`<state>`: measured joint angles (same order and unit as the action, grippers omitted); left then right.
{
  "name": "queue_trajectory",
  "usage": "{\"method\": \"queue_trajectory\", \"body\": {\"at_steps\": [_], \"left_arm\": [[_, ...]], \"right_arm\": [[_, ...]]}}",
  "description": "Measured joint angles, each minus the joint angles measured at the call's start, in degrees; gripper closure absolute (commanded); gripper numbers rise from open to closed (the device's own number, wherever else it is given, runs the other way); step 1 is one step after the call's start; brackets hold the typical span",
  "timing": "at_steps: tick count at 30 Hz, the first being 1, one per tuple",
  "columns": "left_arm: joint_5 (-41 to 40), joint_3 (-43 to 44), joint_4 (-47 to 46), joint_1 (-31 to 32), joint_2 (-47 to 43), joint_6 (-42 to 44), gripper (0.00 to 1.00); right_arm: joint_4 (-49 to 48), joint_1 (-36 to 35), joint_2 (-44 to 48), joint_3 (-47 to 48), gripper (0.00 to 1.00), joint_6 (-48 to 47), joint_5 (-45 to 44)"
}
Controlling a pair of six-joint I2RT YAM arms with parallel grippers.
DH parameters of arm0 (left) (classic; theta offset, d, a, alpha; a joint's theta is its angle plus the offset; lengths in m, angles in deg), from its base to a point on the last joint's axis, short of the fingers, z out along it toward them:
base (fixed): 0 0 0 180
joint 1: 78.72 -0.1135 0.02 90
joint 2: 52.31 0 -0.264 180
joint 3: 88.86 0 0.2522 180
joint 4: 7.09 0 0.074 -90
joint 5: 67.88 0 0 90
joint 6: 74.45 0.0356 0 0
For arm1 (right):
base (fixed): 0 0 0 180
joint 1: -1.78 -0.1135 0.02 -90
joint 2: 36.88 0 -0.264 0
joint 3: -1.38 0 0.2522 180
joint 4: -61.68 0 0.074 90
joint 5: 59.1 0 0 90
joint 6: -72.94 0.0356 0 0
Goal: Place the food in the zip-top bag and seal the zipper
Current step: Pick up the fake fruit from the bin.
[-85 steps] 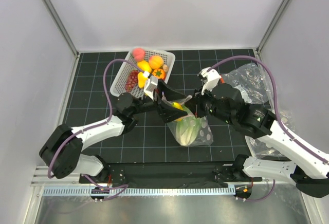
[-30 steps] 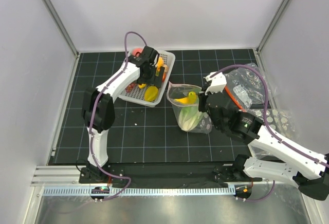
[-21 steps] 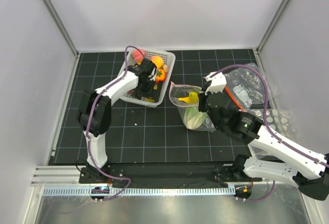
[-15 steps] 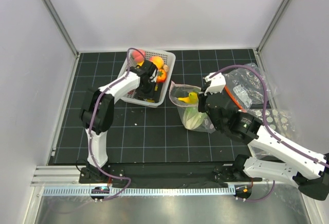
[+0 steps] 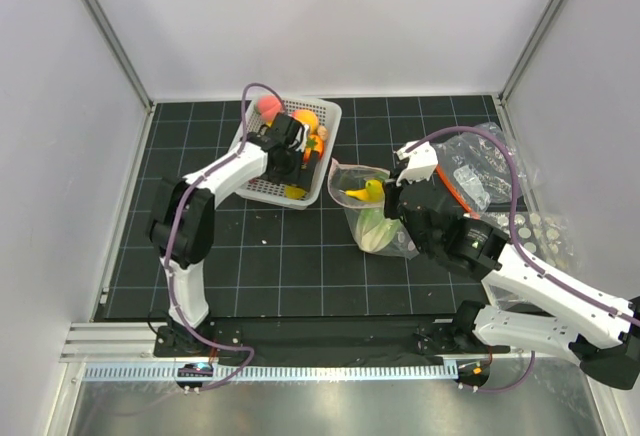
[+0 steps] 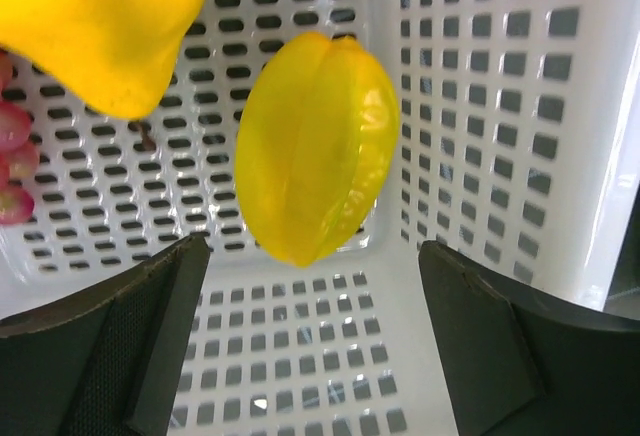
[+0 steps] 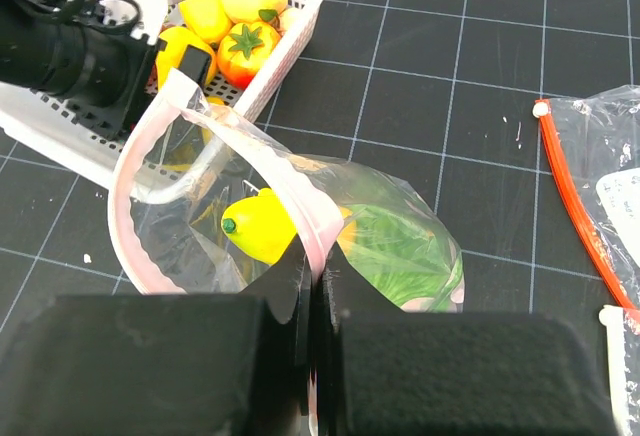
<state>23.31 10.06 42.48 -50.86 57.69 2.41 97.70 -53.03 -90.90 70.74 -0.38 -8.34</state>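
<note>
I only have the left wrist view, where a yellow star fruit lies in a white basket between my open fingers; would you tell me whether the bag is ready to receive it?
Observer: Yes. The right gripper is shut on the rim of the zip-top bag and holds its mouth wide open.
Operator: Thank you. What is inside the bag?
Observer: A green cabbage and a yellow fruit with a green tip.
Operator: And where is the bag relative to my basket?
Observer: In the top view it stands close to the right of the basket, with its mouth towards the basket.
</note>
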Motion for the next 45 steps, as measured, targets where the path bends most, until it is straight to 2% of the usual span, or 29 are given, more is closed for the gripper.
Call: {"method": "queue_trajectory", "body": {"at_steps": [6,10,11,13,18,22,23,25,26,29,37,45], "left_arm": [[1.0,3.0,0.9,0.0,5.0,0.2,0.31],[2.1,3.0,2.2,0.0,6.3,-0.2,0.55],[2.6,3.0,2.5,0.0,6.3,-0.4,0.58],[3.5,3.5,3.0,0.0,6.3,-0.3,0.64],[4.0,3.6,3.1,0.0,3.5,-0.1,0.68],[3.8,-0.6,0.9,-0.1,-6.6,0.5,0.72],[3.6,-1.6,0.3,-0.1,-9.6,0.6,0.72],[3.4,-2.6,-1.0,-0.1,-14.4,1.2,0.45],[3.3,-2.6,-2.0,-0.2,-16.0,1.2,0.25],[2.8,-2.4,-3.9,-0.4,-16.2,0.8,0.01],[2.7,-1.5,-3.6,-3.4,-3.2,2.0,0.0],[2.3,1.4,-2.8,-5.1,2.1,6.0,0.0]], "right_arm": [[0.0,0.0,0.0,-0.1,0.99,0.0,0.0],[0.0,0.0,0.0,-0.1,0.99,0.0,0.0],[0.0,0.0,0.0,-0.1,0.99,0.0,0.0],[0.0,0.0,0.1,-0.2,0.99,0.0,0.0],[-0.1,0.0,0.8,-0.6,0.99,0.0,0.0],[-0.3,0.0,0.8,-0.9,0.99,0.0,-0.1],[-0.4,0.0,0.8,-0.9,0.99,0.0,-0.1],[-0.5,0.0,0.8,-1.0,0.99,0.0,-0.2],[-0.5,0.0,0.8,-1.0,0.99,0.0,-0.3],[-0.8,0.0,0.8,-1.1,0.99,0.0,-0.5],[-0.9,0.0,0.8,-1.1,0.99,0.0,-0.4],[-0.9,0.0,0.7,-1.1,0.99,0.0,-0.4]]}}
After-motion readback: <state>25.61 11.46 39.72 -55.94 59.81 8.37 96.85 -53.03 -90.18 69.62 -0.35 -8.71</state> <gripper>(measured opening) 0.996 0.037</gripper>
